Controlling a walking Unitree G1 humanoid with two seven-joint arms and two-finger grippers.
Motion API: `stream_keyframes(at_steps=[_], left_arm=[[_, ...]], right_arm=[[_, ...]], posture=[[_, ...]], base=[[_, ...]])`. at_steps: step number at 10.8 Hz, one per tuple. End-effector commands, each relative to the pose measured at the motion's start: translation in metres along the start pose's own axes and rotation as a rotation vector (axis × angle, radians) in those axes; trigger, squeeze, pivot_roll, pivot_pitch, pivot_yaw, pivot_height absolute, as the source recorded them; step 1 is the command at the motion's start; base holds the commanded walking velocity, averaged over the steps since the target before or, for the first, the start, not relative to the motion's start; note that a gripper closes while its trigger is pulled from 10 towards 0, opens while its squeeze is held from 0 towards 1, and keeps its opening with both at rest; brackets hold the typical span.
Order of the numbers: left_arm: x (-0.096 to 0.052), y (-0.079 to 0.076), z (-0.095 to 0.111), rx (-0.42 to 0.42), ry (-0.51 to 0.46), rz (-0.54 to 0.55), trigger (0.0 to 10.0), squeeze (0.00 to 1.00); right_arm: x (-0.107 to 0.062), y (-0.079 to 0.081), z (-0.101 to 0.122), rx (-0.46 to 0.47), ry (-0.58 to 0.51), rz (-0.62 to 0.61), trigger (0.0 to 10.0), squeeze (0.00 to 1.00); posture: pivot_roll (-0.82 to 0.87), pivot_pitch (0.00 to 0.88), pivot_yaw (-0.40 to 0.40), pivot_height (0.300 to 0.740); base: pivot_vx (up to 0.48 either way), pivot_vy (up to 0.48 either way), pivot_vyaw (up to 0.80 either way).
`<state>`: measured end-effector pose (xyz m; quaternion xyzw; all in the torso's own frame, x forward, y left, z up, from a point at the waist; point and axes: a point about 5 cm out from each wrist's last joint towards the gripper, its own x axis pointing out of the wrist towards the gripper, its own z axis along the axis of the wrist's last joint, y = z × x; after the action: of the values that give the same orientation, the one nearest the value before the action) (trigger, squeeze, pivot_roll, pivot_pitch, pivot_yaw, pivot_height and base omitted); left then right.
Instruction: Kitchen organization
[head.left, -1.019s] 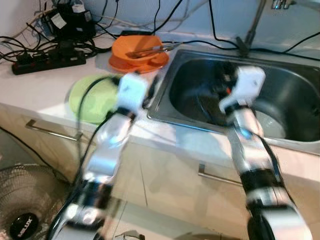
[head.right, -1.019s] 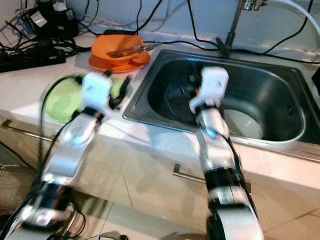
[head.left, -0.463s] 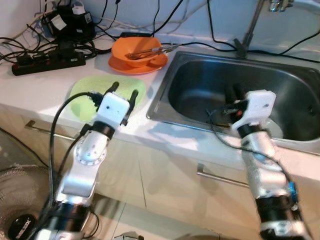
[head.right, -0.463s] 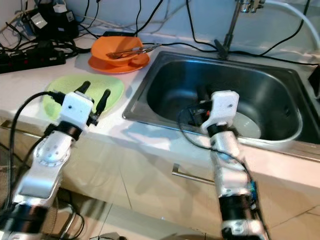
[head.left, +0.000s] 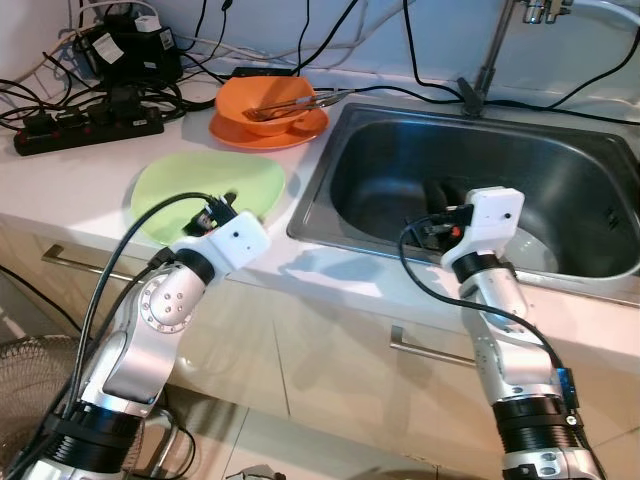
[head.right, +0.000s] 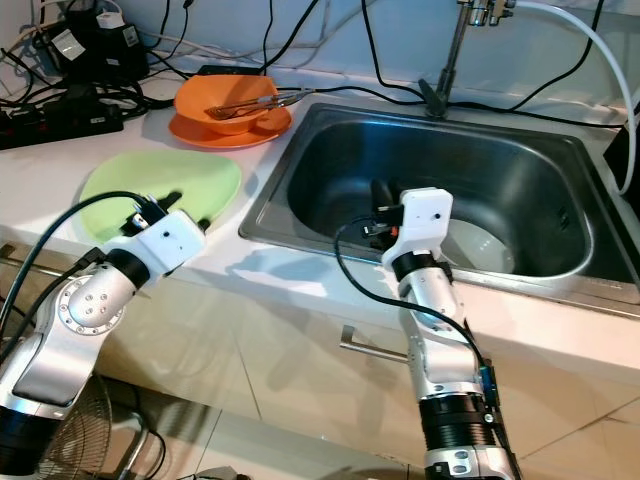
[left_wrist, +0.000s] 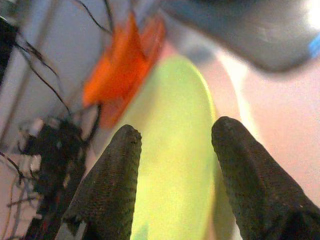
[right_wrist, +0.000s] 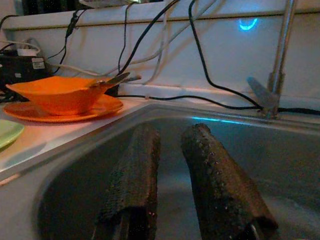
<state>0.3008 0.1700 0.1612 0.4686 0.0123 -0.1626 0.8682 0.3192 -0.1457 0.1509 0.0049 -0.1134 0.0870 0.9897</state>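
Note:
A light green plate (head.left: 205, 190) lies flat on the white counter, left of the steel sink (head.left: 400, 150). My left gripper (head.left: 216, 204) hovers low over the plate's near edge, open, and the plate (left_wrist: 175, 150) shows between its fingers (left_wrist: 110, 185). Behind it an orange bowl (head.left: 270, 98) holding metal utensils (head.left: 305, 100) sits on an orange plate (head.left: 235, 132). My right gripper (head.left: 442, 192) hovers over the sink basin, its fingers (right_wrist: 220, 185) a narrow gap apart with nothing between them. A white dish (head.right: 480, 245) rests on the sink floor beside it.
A black power strip (head.left: 85, 115) and a tangle of cables crowd the back left of the counter. The faucet (head.left: 490, 50) stands behind the sink, with more cables along the wall. Cabinet handles (head.left: 430, 350) run below the counter's front edge.
My left gripper has dropped and drawn back from beside the sink to the green plate's near edge. The right gripper has stayed above the basin, now nearer its front wall.

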Motion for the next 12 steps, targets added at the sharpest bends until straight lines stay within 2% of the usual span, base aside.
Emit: stream_keyframes(at_steps=[1,3,5,9,12], left_arm=[[0.000,0.005,0.004,0.039,0.044,-0.022,10.0,0.00],[0.000,0.005,0.003,0.039,0.078,-0.055,10.0,0.00],[0.001,0.006,0.002,0.082,0.122,-0.073,10.0,0.00],[0.012,0.013,-0.001,0.273,0.199,-0.093,10.0,0.00],[0.022,0.010,-0.003,0.301,0.233,-0.107,10.0,0.00]], right_arm=[[0.004,0.005,0.002,0.022,0.001,0.007,10.0,0.00],[0.005,0.008,0.003,0.033,0.000,0.012,10.0,0.00],[0.005,0.008,0.003,0.041,0.004,0.005,10.0,0.00],[0.007,0.011,0.002,0.064,0.012,-0.004,10.0,0.00],[0.008,0.012,0.002,0.073,0.016,-0.006,10.0,0.00]], posture=[[0.10,0.000,0.029,0.740],[0.10,0.004,0.034,0.740],[0.10,0.008,0.037,0.740],[0.10,0.014,0.037,0.740],[0.10,0.014,0.038,0.740]], base=[[0.000,0.000,0.00],[0.000,0.000,0.00],[0.000,0.000,0.00],[0.000,0.000,0.00],[0.000,0.000,0.00]])
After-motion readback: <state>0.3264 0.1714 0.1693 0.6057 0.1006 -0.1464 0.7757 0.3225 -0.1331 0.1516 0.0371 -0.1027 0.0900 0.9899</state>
